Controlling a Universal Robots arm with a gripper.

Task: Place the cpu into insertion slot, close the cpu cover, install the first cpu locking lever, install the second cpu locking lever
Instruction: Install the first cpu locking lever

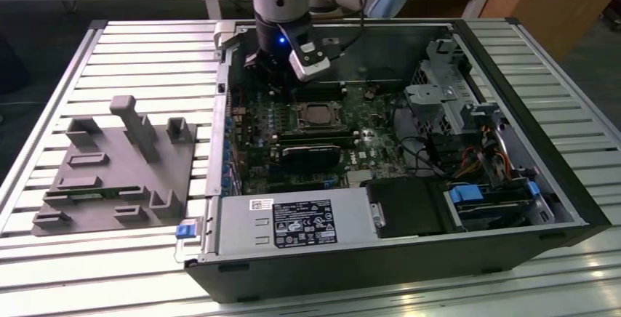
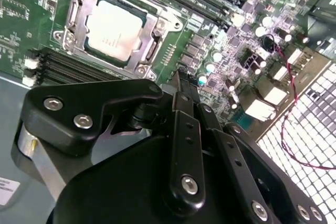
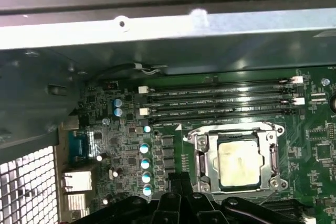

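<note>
We see the cpu [image 3: 239,163] lying flat in the insertion slot [image 3: 214,167] on the green motherboard [image 3: 315,150], just beside the row of long memory slots [image 3: 220,100]. The cpu cover [image 3: 273,153] looks down over it, silvery frame around the chip, pale metal top showing through the cut-out. Thin wire levers run along the frame edges; we cannot tell if either is latched. The gripper [image 2: 181,80] has its fingers pressed together with nothing between them. It hangs over the board close beside the socket, not touching chip or frame as far as we can see. In the exterior view the arm reaches down into the open PC case [image 1: 388,259] near its far wall, and the case sits on a slatted table [image 1: 543,288]. A grey fixture block [image 1: 107,171] lies well apart toward the exterior view's left. Handling, our judgement: the chip is light, stiff and thin, with a smooth top that would slip under a pad. Its underside and the socket contacts are fragile, so opposite side edges are the only safe hold, kept level. The cover is thin stiff sheet metal on a hinge, best pushed on the frame rim and not on the chip. The levers are likely springy wire, best taken at the hooked free end.
</note>
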